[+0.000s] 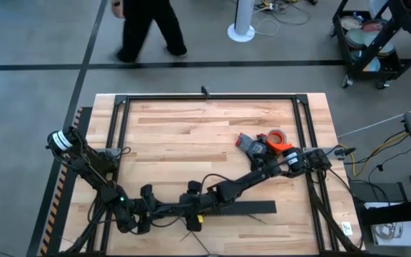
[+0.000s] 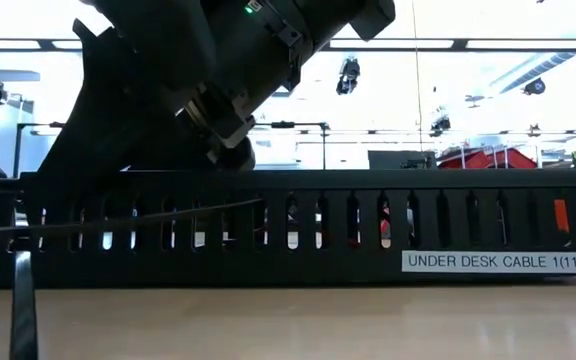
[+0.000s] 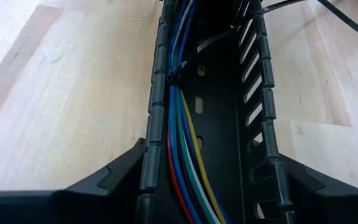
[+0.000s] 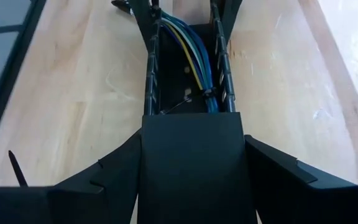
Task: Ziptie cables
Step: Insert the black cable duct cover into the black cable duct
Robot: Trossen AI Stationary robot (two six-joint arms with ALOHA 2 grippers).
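Note:
A long black comb-toothed duct (image 1: pixel 241 208) lies along the table's near side, resting on its base (image 2: pixel 318 270). Inside it runs a bundle of coloured cables (image 3: pixel 182 137) (image 4: pixel 188 43), blue, red, white and yellow. A thin dark ziptie (image 3: pixel 174 78) (image 4: pixel 207 93) is closed around the bundle, its tail sticking out sideways. My left gripper (image 3: pixel 213 186) (image 1: pixel 184 214) is open and straddles the duct near its left end. My right gripper (image 4: pixel 194 180) (image 1: pixel 202 198) is open and straddles it a little farther right. A loose ziptie (image 4: pixel 15 169) lies on the wood. My left gripper comes from above with one finger (image 3: pixel 117 177) outside each slotted side wall (image 3: pixel 151 143) of the duct; I cannot tell whether they touch it. My right gripper likewise has a finger (image 4: pixel 104 177) on each side of the duct's solid black part (image 4: pixel 194 155); touching or not, I cannot tell.
An orange tape roll (image 1: pixel 277 135) and a grey-and-red object (image 1: pixel 252 145) lie at the table's right middle. A black rail frame (image 1: pixel 205 98) borders the tabletop. A person (image 1: pixel 148 28) walks on the floor beyond the far edge. A cart (image 1: pixel 377 39) stands far right.

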